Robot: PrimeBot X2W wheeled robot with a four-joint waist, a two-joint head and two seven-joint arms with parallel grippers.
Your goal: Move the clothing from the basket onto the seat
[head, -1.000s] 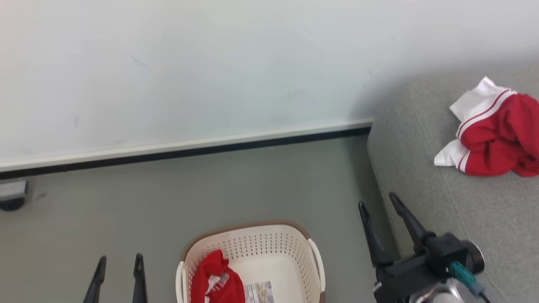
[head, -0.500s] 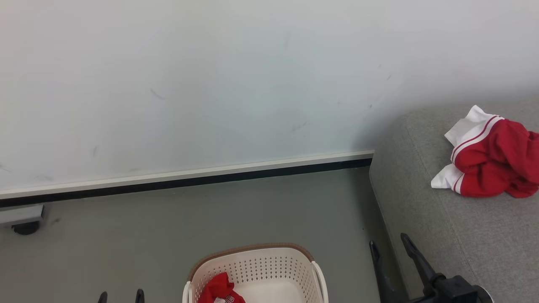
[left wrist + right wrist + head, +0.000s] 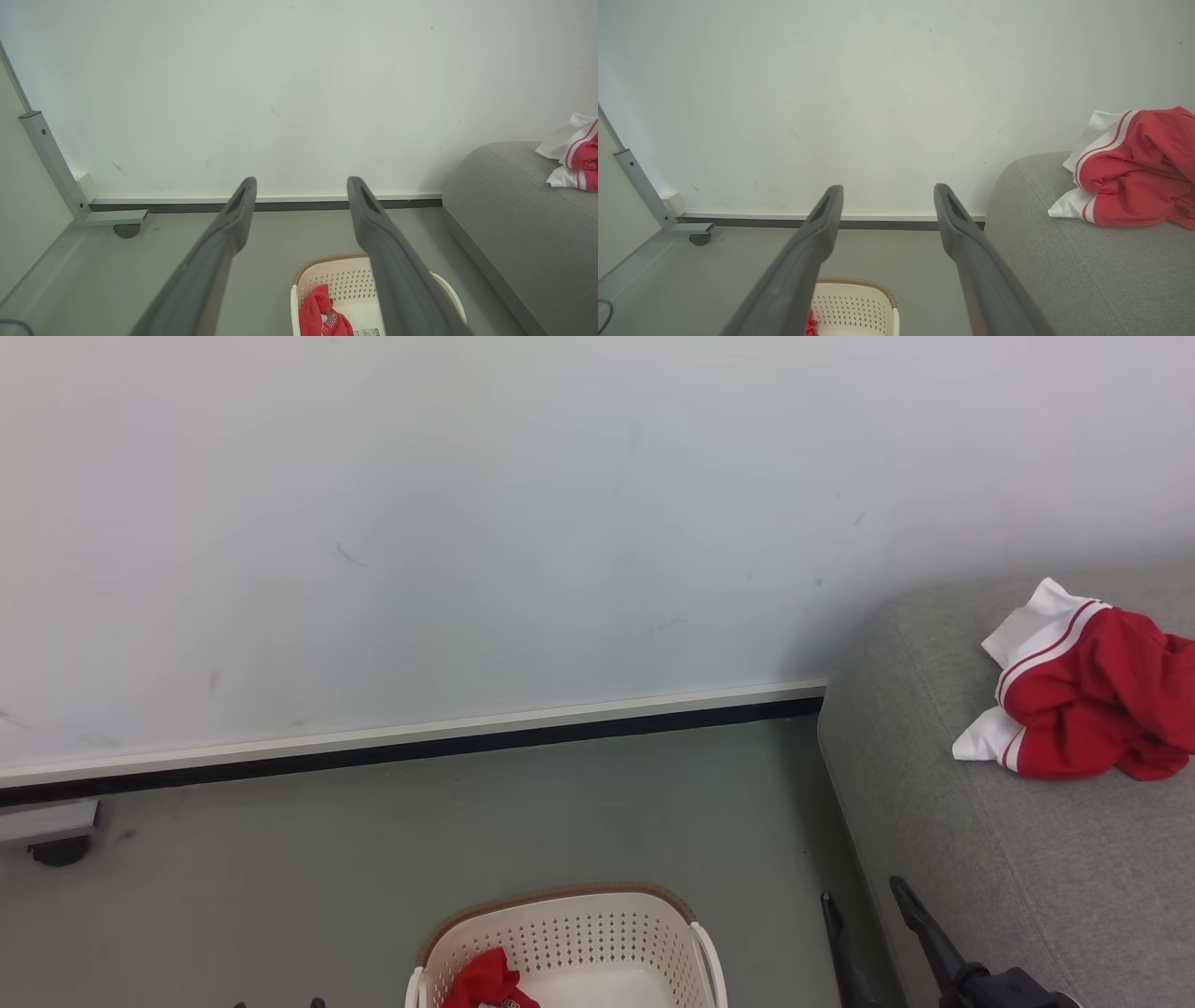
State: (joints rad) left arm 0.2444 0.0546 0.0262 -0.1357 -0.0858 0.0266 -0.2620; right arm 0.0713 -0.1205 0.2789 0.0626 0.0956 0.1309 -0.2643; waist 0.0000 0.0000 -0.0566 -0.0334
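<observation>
In basket, one garment; on seat, another.

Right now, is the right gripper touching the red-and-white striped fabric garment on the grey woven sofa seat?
Apart. The head view shows bare grey seat between the open right gripper and the red-and-white garment.

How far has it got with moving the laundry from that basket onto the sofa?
Done: one red-and-white garment lies on the grey seat. In hand: nothing; the left gripper and right gripper hang open and empty. Left: a red lettered garment sits in the basket.
</observation>
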